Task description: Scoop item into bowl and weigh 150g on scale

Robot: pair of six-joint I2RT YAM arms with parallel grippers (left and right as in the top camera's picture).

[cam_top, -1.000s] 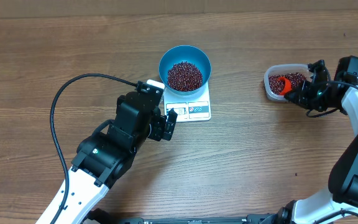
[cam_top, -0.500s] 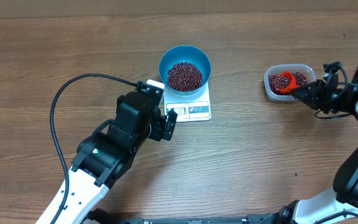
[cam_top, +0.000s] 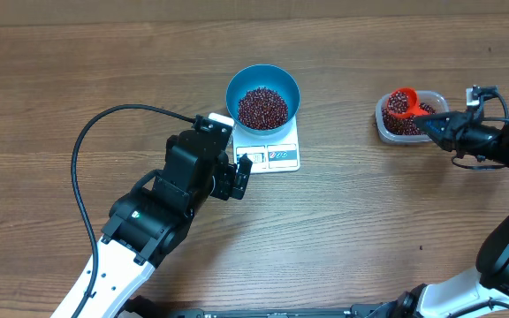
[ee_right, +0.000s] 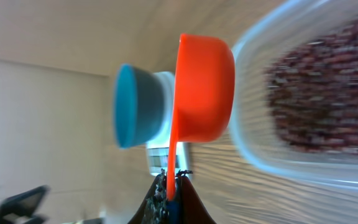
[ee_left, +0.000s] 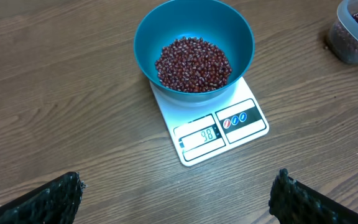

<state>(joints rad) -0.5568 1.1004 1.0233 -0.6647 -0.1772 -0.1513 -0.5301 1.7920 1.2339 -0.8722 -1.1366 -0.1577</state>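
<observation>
A white scale [cam_top: 270, 152] reading 98 carries a blue bowl [cam_top: 233, 88] of red beans [cam_top: 262, 108]. Well to the scale's right sits a bean tub [cam_top: 381, 122]. Over it, the right gripper [cam_top: 431, 126] pinches an orange scoop [cam_top: 402, 101] by its handle, cup pointing toward the scale. The left gripper [cam_top: 239, 173], just beside the scale, gapes empty.

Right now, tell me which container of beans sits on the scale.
The blue bowl, resting on the white scale. The clear tub stands directly on the table by the right hand and its orange scoop.
</observation>
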